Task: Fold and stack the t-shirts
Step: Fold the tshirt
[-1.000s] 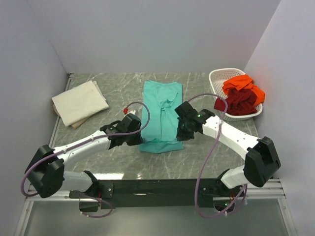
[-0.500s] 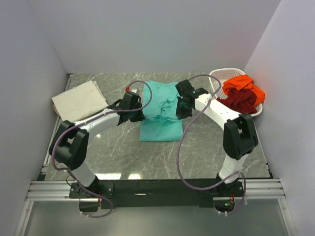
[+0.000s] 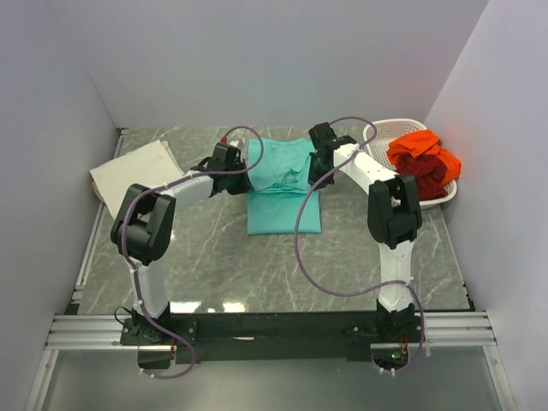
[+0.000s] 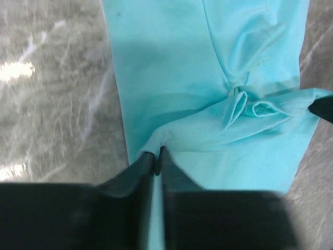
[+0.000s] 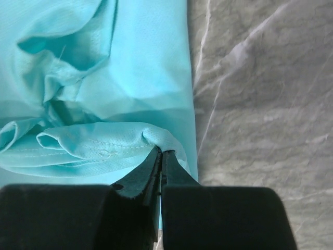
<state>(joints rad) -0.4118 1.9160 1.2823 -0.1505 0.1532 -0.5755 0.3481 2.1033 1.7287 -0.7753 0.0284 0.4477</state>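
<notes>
Closed nearly tight, the left pincer (image 4: 156,156) has the left edge of the teal t-shirt (image 3: 283,210) nipped between its two dark fingers, with only a sliver of cloth showing in the slit. On the opposite side, the right pincer (image 5: 161,154) is pressed fully together on the shirt's right edge, a rolled hem with visible stitching curling out just above its tips.

From above, both arms reach far out over the tabletop (image 3: 257,265), and the pincers face each other across the shirt's width. The teal t-shirt lies in the middle of the tabletop as a narrow lengthwise strip. Its near part is flat and smooth on the marble-patterned surface. Between the two pincers a band of cloth is raised and doubled over, and it bunches into small creases and loops at its centre.

Well to the left, near the side wall, a cream t-shirt (image 3: 137,175) lies folded flat. At the far right corner stands a white plastic basket (image 3: 378,133), holding a crumpled orange t-shirt (image 3: 424,150) with a dark red t-shirt (image 3: 418,181) heaped against its near side.
</notes>
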